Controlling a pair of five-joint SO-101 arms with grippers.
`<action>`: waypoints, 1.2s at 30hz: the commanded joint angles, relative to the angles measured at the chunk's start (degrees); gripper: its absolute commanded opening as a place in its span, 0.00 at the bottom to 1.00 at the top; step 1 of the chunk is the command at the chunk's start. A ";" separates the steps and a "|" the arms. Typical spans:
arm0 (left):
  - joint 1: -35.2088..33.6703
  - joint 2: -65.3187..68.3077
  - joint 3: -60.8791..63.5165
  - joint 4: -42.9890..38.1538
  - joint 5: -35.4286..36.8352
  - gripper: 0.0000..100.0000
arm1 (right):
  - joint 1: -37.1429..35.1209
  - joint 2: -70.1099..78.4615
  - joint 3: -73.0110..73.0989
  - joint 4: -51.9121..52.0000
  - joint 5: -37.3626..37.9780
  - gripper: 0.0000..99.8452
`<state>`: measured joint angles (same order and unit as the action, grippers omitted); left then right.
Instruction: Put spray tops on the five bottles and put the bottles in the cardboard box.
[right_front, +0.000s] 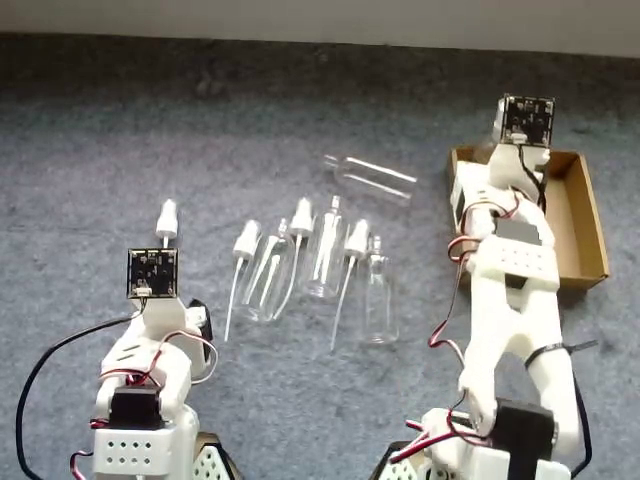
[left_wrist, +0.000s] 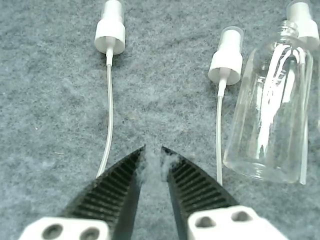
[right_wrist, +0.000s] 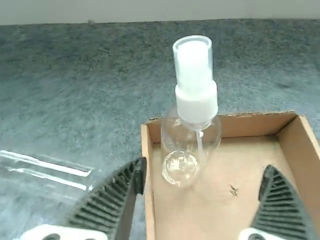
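Bench (left_wrist: 50, 100) fuzzy matt cloth. Bottles (left_wrist: 270, 100) clear glossy plastic, spray tops (left_wrist: 109, 30) smooth plastic. Box (right_wrist: 225, 200) matt cardboard. My left pincer (left_wrist: 153, 148): ribbed black plastic.

Looking down on the grey table (right_front: 90, 150), the cardboard box (right_front: 578, 215) sits at the upper right. The right arm (right_front: 512, 290) stretches up from the bottom edge over the box's left part, and its wrist board (right_front: 527, 118) is above the middle of the box's upper edge. The left arm (right_front: 150, 390) stands at the lower left, and just above it one spray top (right_front: 167, 218) lies by itself. In the middle three clear bottles (right_front: 325, 255) lie side by side with three more spray tops (right_front: 245, 240) among them — white heads toward the top of the frame, thin tubes trailing downward. A fourth bottle (right_front: 370, 178) lies apart and slantwise at upper centre — between the cluster and the box.
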<state>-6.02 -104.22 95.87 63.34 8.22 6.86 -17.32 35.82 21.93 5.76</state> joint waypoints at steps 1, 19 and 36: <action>0.92 -0.40 1.19 -1.14 0.00 0.01 | 0.40 -7.60 -0.31 7.87 0.70 0.32; 0.92 -0.40 1.19 -0.88 0.00 0.01 | -14.37 -24.13 -0.84 40.04 -0.44 0.32; 0.92 -0.40 1.19 -0.88 0.00 0.01 | -25.19 -23.96 -1.27 44.53 -10.20 0.32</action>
<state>-6.02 -104.22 95.87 63.34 8.22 -17.49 -39.56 35.82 66.51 -3.65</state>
